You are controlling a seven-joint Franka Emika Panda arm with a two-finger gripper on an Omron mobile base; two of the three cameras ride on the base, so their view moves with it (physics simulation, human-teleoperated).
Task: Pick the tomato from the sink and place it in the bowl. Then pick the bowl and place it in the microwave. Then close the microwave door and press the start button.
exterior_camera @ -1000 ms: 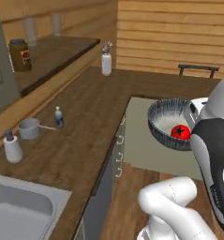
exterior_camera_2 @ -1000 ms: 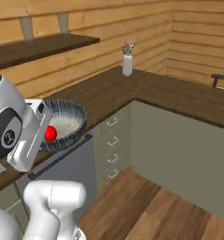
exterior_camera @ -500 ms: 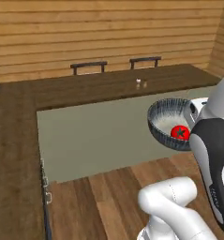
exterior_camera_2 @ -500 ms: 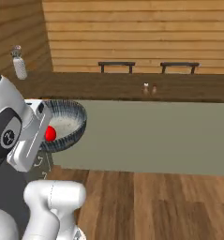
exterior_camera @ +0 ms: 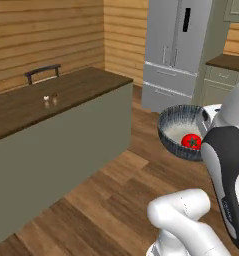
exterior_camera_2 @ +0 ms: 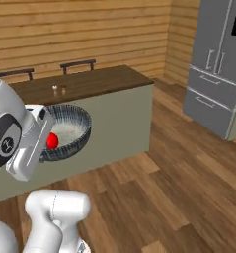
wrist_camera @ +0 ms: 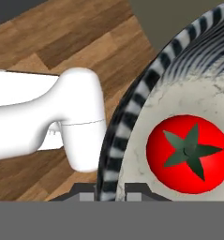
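Carrying the bowl (exterior_camera: 183, 131) with the tomato (exterior_camera: 192, 141) inside; left base view now faces an island counter (exterior_camera: 51, 102) and a grey fridge (exterior_camera: 178, 50), where a second ago it faced the wall counter, so the base has turned, probably toward the microwave.

Right base view: bowl (exterior_camera_2: 65, 131) held beside the arm, tomato (exterior_camera_2: 52, 141) inside.

Hand view: gripper (wrist_camera: 110, 190) clamps the bowl's ribbed rim (wrist_camera: 127, 126); tomato (wrist_camera: 188, 153) rests on the pale inside.

Horizontal honey-coloured wooden plank walls (exterior_camera_2: 90, 29) enclosed a brown wood-plank floor (exterior_camera_2: 188, 188), where a long grey-green island bench with a dark brown wooden top (exterior_camera: 51, 100) carried two small shakers (exterior_camera: 50, 100), two dark chair backs (exterior_camera_2: 78, 64) rose behind it, and a tall grey steel refrigerator (exterior_camera: 178, 50) stood beside grey-green cabinets (exterior_camera: 218, 82).
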